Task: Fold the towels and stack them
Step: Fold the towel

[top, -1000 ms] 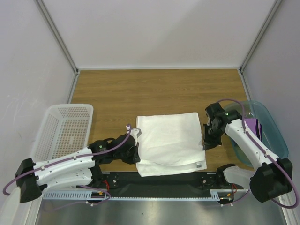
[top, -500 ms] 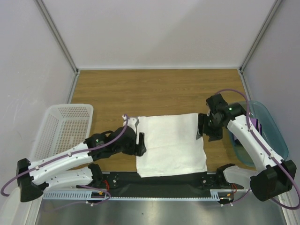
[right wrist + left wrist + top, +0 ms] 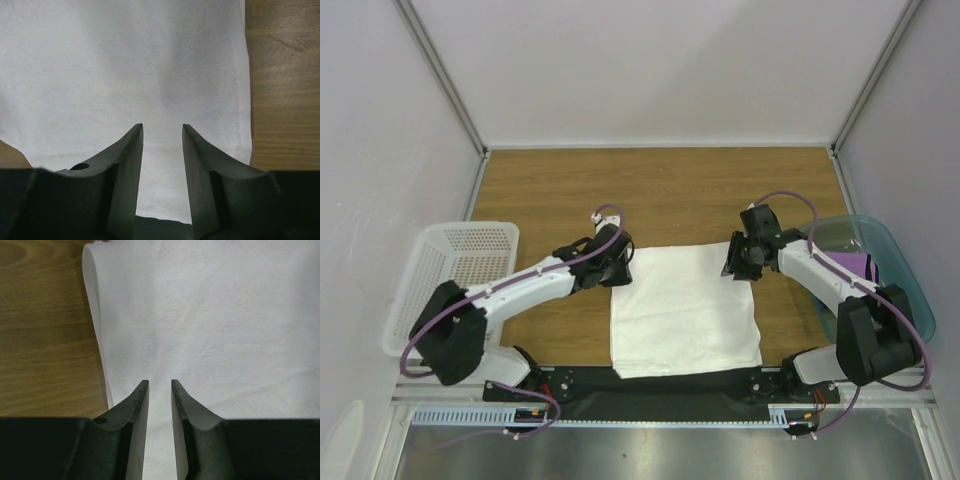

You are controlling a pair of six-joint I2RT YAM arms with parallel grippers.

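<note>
The white towel [image 3: 685, 310] lies folded flat on the wooden table [image 3: 660, 190], near the front edge. My left gripper [image 3: 620, 270] hovers at its far left corner, and in the left wrist view the left gripper [image 3: 160, 381] is open by a narrow gap, nothing held, over the white towel [image 3: 210, 315]. At the far right corner sits my right gripper [image 3: 732, 262]. Seen from its wrist, the right gripper [image 3: 162, 125] is open and empty above the white towel [image 3: 125, 60]. A purple towel [image 3: 860, 266] lies in the teal bin [image 3: 905, 290].
A white perforated basket [image 3: 460, 280] stands at the left edge of the table. The teal bin sits at the right edge, beside the right arm. Grey walls enclose the table on three sides.
Both grippers were shut at the towel's near sides; they have opened, let go and moved away from me to its far corners. The towel now lies flatter.
</note>
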